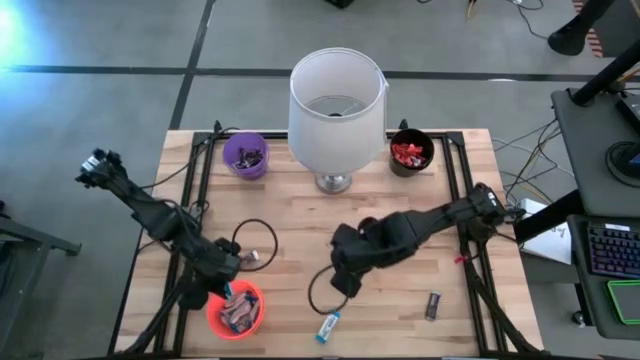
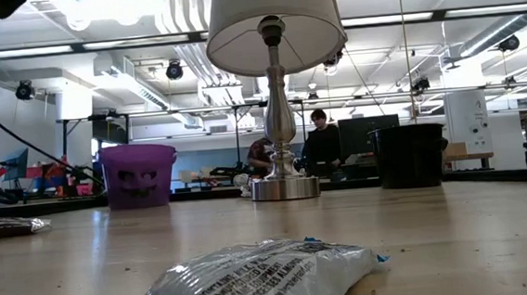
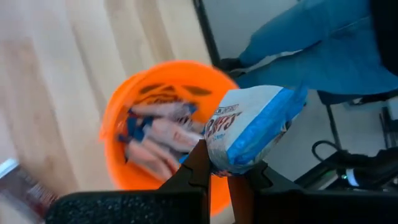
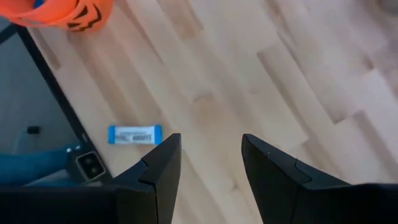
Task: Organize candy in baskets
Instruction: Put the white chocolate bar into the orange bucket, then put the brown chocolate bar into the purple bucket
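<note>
In the left wrist view my left gripper (image 3: 221, 171) is shut on a blue-and-white candy (image 3: 252, 130). It hangs over the orange basket (image 3: 124, 106), which stands near the table's front left (image 1: 236, 310) and holds several candies. My right gripper (image 4: 211, 149) is open above bare table at mid-table (image 1: 345, 283), with nothing between its fingers. Another blue-and-white candy (image 1: 330, 326) lies flat by the front edge, also in the right wrist view (image 4: 134, 134). A dark candy (image 1: 432, 305) lies to its right. The purple basket (image 1: 245, 155) and the black basket (image 1: 410, 152) stand at the back. My left gripper pinches the blue-and-white candy by one end (image 3: 219, 163) between its two fingertips, coming down at a slant from above. The rest of the wrapper sticks out past the fingers, lifted clear, over the orange basket's rim.
A white-shaded lamp (image 1: 335, 110) on a metal base stands at the back middle between the purple and black baskets. Black cables (image 1: 255, 235) loop on the table by both arms. A person's leg in jeans (image 3: 323, 43) shows beyond the table's front edge.
</note>
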